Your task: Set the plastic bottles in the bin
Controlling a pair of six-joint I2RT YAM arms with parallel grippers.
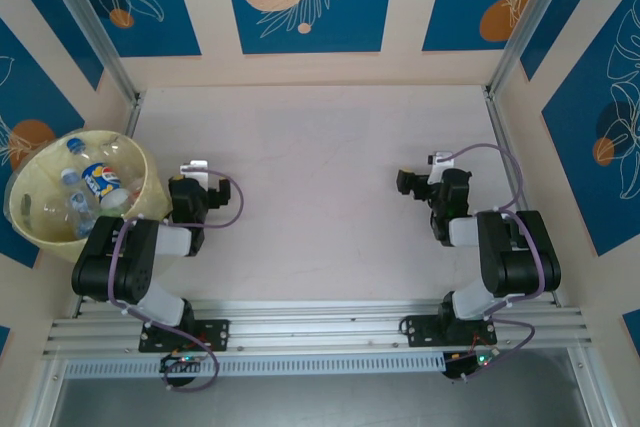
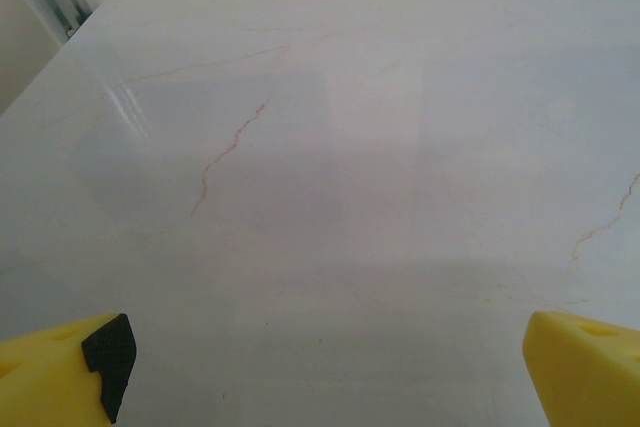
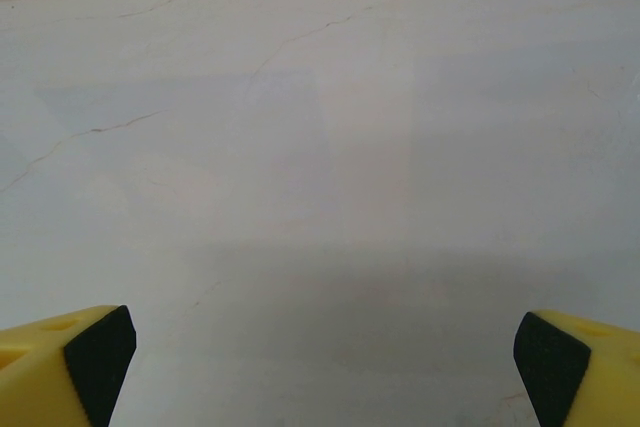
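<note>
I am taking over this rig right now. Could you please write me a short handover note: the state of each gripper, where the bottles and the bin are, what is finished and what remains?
Left gripper: open, empty, low over the table, just right of the bin.
Right gripper: open, empty, over the table's right part.
Bin: at the table's left edge, beside the left arm.
Bottles: several lie inside the bin; an exact count cannot be made.
Done: every bottle I can see is in the bin.
Left: probably nothing; I see no bottle on the table.
</note>
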